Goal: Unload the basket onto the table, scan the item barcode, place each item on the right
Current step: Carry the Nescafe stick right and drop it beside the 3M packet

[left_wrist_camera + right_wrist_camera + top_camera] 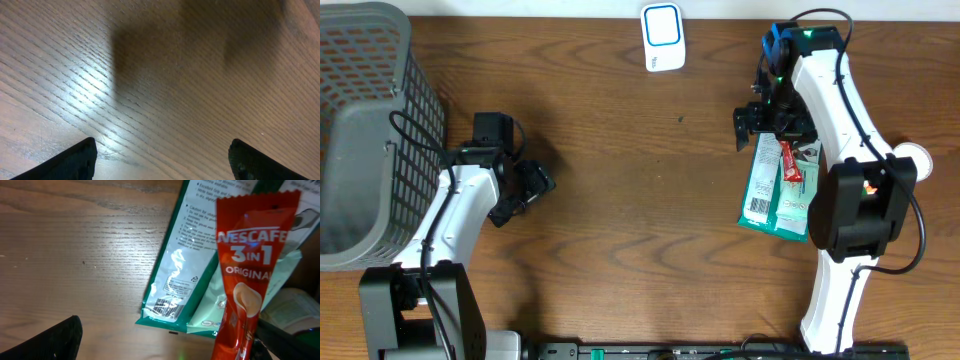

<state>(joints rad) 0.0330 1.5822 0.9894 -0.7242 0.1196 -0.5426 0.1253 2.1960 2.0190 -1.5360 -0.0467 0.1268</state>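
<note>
Jaws of the right gripper (167, 341) stand wide apart and grip nothing. One finger hangs over bare wood; the other sits by the lower end of the red sachet (250, 255), and I cannot tell if it touches. The sachet is slantwise in the air above a green packet (180, 270), at the right side of the table (640, 210), directly under the right wrist. White letters on it read "NESCAFÉ 3 IN 1 ORIGINAL".

The green packet shows its back: a block of small print starting with "Caution", a recycling mark, and a barcode (167, 306) near its lower corner, facing up and uncovered. A paler green packet (212, 302) lies on top of it. The packets' left edge borders open wood.

Jaws of the left gripper (162, 162) are likewise spread wide, empty, low over bare wood at the left.

Between the two arms the middle of the table is open wood. The white scanner (662, 37), with a blue rounded square on its face, stands near the far edge, well apart from the packets. A grey mesh basket (415, 130) fills the far left corner beside the left arm.
</note>
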